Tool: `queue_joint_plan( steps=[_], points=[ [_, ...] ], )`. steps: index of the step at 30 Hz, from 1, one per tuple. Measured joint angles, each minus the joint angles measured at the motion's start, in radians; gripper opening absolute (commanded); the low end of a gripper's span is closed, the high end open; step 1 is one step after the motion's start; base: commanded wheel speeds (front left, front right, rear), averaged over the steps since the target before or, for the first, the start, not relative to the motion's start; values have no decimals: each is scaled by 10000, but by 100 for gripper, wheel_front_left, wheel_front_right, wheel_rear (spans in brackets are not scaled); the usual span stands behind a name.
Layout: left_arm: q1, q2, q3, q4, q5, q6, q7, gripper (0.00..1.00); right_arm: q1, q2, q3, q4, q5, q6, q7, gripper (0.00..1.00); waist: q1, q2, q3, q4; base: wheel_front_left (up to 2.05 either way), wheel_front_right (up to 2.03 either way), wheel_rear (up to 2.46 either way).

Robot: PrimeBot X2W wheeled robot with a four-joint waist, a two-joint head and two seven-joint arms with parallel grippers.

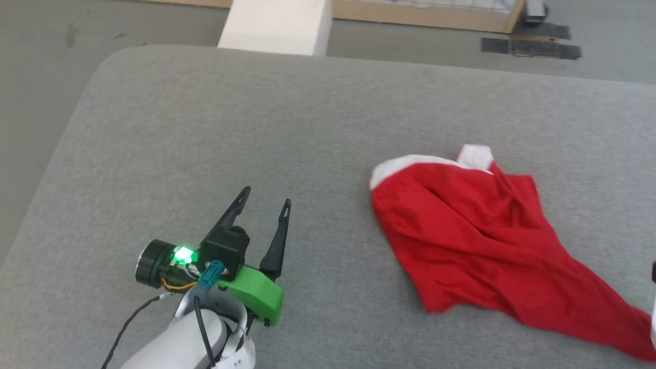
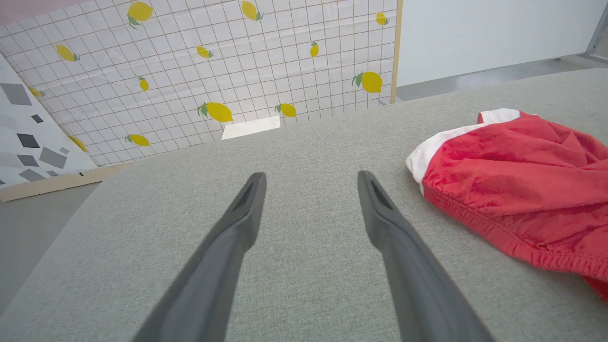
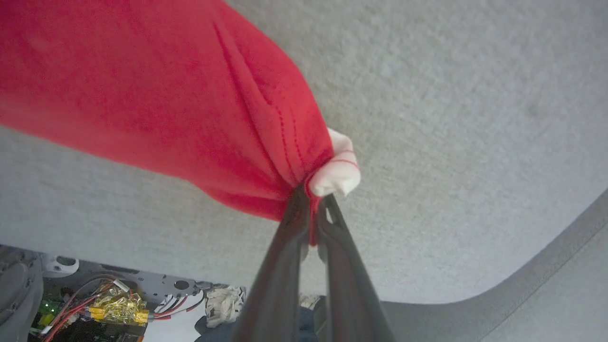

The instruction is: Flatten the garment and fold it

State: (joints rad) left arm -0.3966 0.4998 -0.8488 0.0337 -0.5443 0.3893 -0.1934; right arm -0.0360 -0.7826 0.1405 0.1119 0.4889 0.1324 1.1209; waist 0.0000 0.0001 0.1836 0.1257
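1. My right gripper (image 3: 314, 202) is clamped on one corner of the shorts (image 1: 476, 241). The jaws are pinched together on red cloth, with a nub of white trim (image 3: 335, 173) bunched just beside the tips.
2. The shorts lie crumpled on the grey padded top (image 1: 256, 118), right of centre in the head view. The pinched end is drawn out toward the near right edge, and the far end with its white band rests on the surface.
3. My left gripper (image 1: 266, 196) is released, fingers spread wide with nothing between them. It hovers over bare padding, well apart from the shorts. The gathered waistband (image 2: 475, 223) sits off to the right in the left wrist view.
4. First worry: that pinch looks thin, right at the hem. A sharp tug could pull the cloth straight out of the jaws.
5. Second: if I pull with one arm only, I expect the whole heap to slide across the padding, creases and all, instead of spreading out.
6. Third: the held corner is close to the rounded edge of the padded top. Drag any further that way and the shorts could go over the side.
7. Fourth: when the left comes in for the waistband, it may catch both layers. Then the shorts won't open flat.
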Motion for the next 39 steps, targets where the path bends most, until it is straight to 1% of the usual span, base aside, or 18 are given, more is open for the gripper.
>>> queue_joint_plan(
  steps=[1,3,4,6,10,12,14,18,21,24,27,30,35,37,39],
  points=[
    [0,4,-4,-4,-17,0,38,100,215,115,-178,-94,-173,0,61,0,0,0,-25,-58,0,0,0],
    [1,12,-21,-12,-31,-6,69,100,580,554,-652,-410,-479,-2,19,0,0,0,-84,-185,0,0,0],
    [1,17,-27,-13,-31,-12,71,100,617,771,-788,-573,-589,-2,-125,100,0,0,-108,-227,0,0,0],
    [1,29,-35,-40,-35,-13,140,100,579,1271,-1070,-1028,-757,-2,-616,100,0,0,-177,-311,0,0,0],
    [1,50,4,-125,-169,-15,173,100,148,1894,-1248,-1776,-821,-2,-1687,100,0,0,-323,-442,0,0,0],
    [3,48,58,-190,-326,-15,224,100,-232,2084,-1260,-2056,-828,-2,-2314,100,0,0,-384,-498,0,0,0],
    [6,48,159,-261,-523,-15,251,100,-593,2351,-1342,-2261,-823,-2,-3106,100,0,0,-427,-555,0,0,0],
    [12,21,364,-529,-828,-10,410,100,-1044,2892,-1373,-2449,-828,-2,-5078,100,0,0,-400,-668,0,0,0],
    [15,-12,439,-767,-1319,-19,886,100,-1074,3392,-1473,-2412,-943,-2,-6598,100,0,0,-280,-745,0,0,0],
    [-21,69,382,-989,-1448,-136,1480,100,-1023,3820,-1492,-2426,-1287,-2,-7992,100,0,0,-116,-841,0,0,0],
    [-247,194,337,-1329,-1741,-267,2190,100,-751,4358,-1657,-2481,-1850,-2,-9214,100,0,0,100,-997,0,0,0],
    [-712,326,236,-1618,-1964,-460,3170,100,-407,4897,-1854,-2543,-2380,-2,-9858,100,0,0,346,-1162,0,0,0],
    [-1935,339,130,-1804,-2558,-826,5003,100,-60,5766,-2128,-2644,-3099,-2,-10178,100,0,0,817,-1455,0,0,0],
    [-2566,303,-61,-1685,-2826,-1026,6077,100,58,6017,-2142,-2671,-3300,-2,-10218,100,0,0,1033,-1585,0,0,0],
    [-3173,221,-161,-1425,-3120,-1093,7068,100,91,6178,-2130,-2704,-3471,-2,-10264,100,0,0,1233,-1708,0,0,0]
  ],
)
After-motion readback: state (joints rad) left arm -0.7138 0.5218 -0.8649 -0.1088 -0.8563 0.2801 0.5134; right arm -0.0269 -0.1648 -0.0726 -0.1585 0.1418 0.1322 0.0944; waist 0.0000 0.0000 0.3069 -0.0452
